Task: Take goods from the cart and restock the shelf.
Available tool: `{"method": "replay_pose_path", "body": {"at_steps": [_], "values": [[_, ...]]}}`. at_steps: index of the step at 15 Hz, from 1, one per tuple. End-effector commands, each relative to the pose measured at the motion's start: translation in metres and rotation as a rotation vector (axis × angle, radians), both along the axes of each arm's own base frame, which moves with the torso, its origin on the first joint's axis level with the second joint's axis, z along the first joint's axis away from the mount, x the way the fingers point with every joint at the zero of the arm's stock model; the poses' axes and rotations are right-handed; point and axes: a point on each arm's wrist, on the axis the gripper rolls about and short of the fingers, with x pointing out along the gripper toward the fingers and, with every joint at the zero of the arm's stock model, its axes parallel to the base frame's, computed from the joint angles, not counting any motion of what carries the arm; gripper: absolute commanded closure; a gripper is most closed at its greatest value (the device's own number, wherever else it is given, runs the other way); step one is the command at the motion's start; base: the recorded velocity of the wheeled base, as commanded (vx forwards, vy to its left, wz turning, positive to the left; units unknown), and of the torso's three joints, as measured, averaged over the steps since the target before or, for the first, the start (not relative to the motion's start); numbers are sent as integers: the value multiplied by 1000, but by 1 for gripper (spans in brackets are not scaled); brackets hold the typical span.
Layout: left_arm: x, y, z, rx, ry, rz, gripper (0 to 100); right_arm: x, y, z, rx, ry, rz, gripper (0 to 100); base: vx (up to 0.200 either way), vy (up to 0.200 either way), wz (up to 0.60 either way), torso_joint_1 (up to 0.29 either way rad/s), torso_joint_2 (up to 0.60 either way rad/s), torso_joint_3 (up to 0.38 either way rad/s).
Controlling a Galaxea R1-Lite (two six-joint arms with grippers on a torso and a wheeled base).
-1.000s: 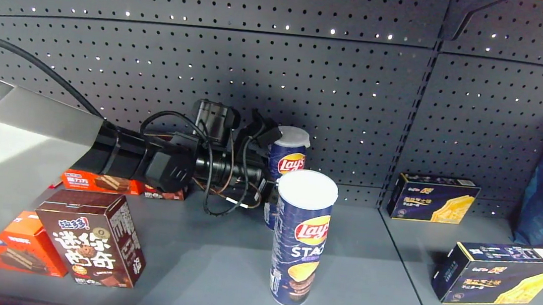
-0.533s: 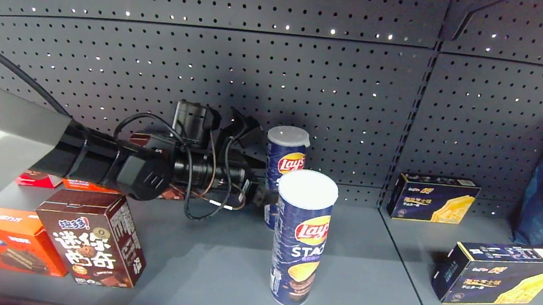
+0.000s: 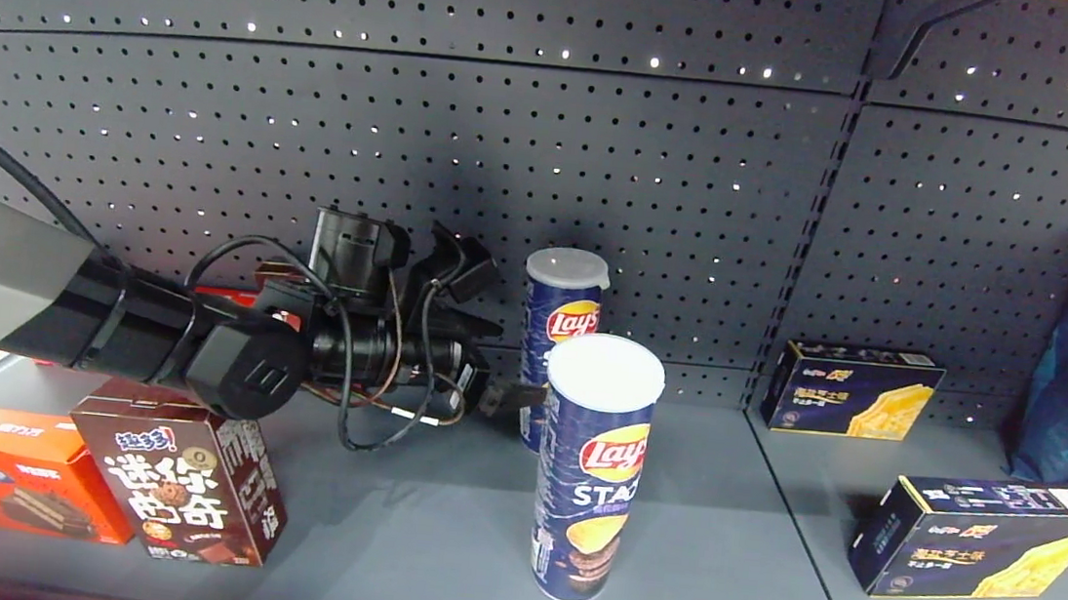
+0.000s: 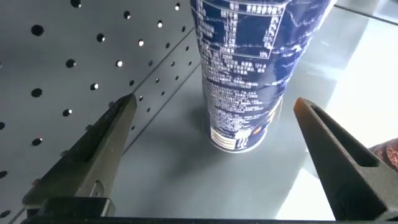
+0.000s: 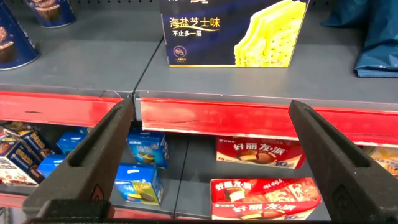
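The rear chip can [image 3: 562, 337] stands upright on the shelf [image 3: 435, 516], close against the pegboard back [image 3: 411, 151] and directly behind the front chip can [image 3: 595, 463]. That probably means a front-to-back row is being built with labels facing out. The left tool [image 3: 506, 366] is spread wide and empty, just beside the rear chip can's lower part, its jaws clear of it. The left arm [image 3: 147, 346] lies nearly level, low over the shelf, coming in from the rear chip can's left. The right tool [image 5: 211, 107], likewise spread and empty, hangs before the shelf's red edge strip [image 5: 249, 115], well to that can's right.
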Motion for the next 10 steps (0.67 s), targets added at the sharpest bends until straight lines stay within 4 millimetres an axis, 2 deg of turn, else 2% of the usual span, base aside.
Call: {"method": "replay_pose_path", "body": {"at_steps": [1,10], "values": [[0,1,1,3,-6,11,0,0,0,0,0,1,0,0,0,0,0,0,0,0],[7,10,-2,5,-17,50,0,0,0,0,0,1,0,0,0,0,0,0,0,0]]}}
